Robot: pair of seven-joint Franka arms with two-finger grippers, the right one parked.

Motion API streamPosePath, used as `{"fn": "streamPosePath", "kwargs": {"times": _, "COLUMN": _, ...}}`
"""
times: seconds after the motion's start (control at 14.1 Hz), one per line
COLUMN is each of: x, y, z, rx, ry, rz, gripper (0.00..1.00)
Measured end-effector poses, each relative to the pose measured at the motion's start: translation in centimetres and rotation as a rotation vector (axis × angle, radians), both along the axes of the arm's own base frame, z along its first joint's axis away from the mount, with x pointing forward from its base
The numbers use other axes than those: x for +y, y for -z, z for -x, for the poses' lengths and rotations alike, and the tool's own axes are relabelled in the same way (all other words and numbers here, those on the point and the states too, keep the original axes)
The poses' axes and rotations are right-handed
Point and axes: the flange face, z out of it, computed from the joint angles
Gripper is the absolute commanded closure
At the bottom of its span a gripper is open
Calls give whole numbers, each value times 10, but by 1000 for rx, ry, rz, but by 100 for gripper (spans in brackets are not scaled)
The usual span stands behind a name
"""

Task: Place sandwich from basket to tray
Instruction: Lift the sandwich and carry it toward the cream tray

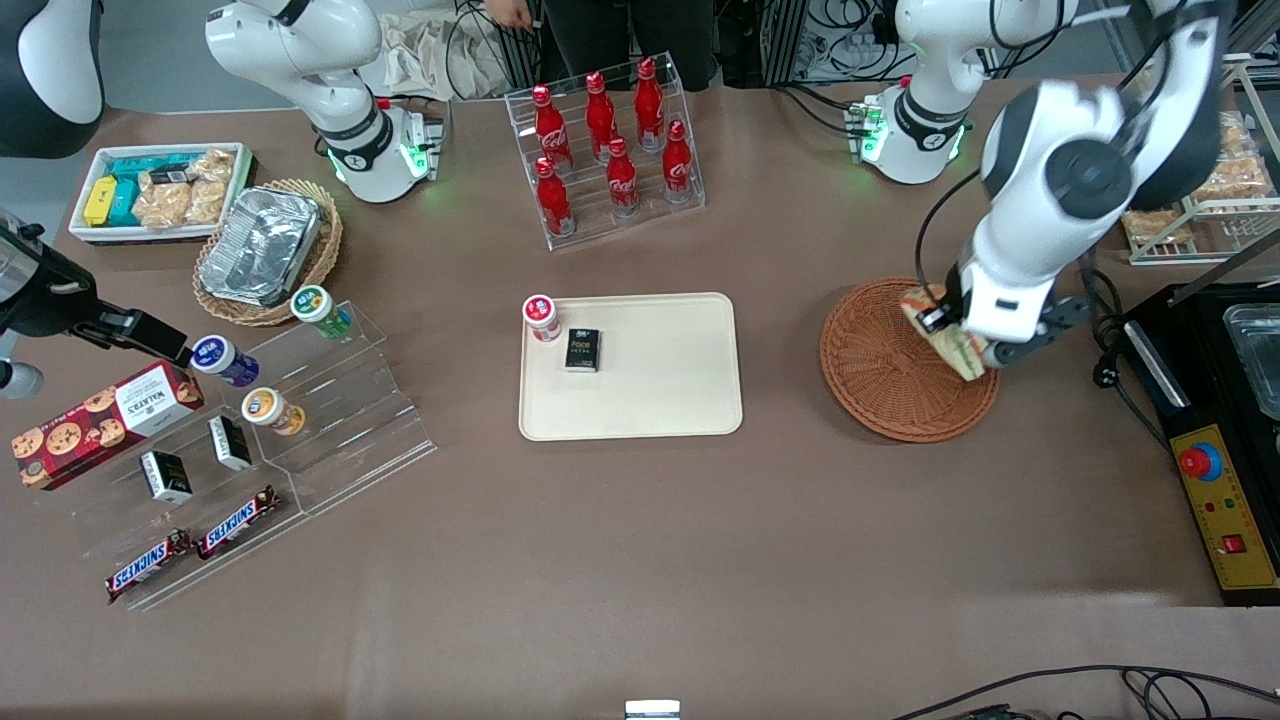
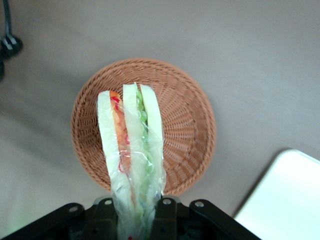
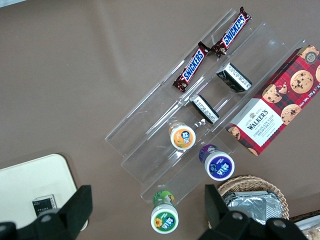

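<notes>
The tray (image 1: 640, 400) lies mid-table, a small dark box (image 1: 582, 350) and a red-capped jar (image 1: 541, 318) at its corner farther from the camera, toward the parked arm's end; toward the working arm's end, the gripper (image 1: 960, 345) hangs over the basket (image 1: 880, 380), jaws clamped on the wrapped sandwich (image 2: 131, 150), which seems lifted clear of the weave, though that is hard to judge; carrying it well means keeping it level, crossing above the tray's rim, and setting it on the bare half, away from box and jar.
</notes>
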Motion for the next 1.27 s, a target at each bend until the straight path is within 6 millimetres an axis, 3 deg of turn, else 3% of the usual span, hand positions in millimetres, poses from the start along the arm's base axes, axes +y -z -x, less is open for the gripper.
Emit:
{"fn": "streamPosePath", "kwargs": {"times": 0.07, "x": -5, "y": -21, "z": -1, "rx": -5, "ry": 48, "rz": 12, "gripper": 100}}
{"fn": "streamPosePath", "kwargs": {"times": 0.21, "x": -22, "y": -43, "z": 1, "rx": -21, "ry": 166, "rz": 41, "gripper": 100}}
{"fn": "streamPosePath", "kwargs": {"times": 0.35, "x": -50, "y": -45, "z": 10, "rx": -20, "ry": 271, "rz": 48, "gripper": 100}}
{"fn": "streamPosePath", "kwargs": {"times": 0.57, "x": -109, "y": -41, "z": 29, "rx": -36, "ry": 377, "rz": 87, "gripper": 100}}
{"fn": "streamPosePath", "kwargs": {"times": 0.92, "x": -192, "y": -11, "z": 48, "rx": -66, "ry": 513, "rz": 149, "gripper": 100}}
{"fn": "streamPosePath", "kwargs": {"times": 1.27, "x": -241, "y": 33, "z": 59, "rx": -94, "ry": 613, "rz": 180, "gripper": 100}}
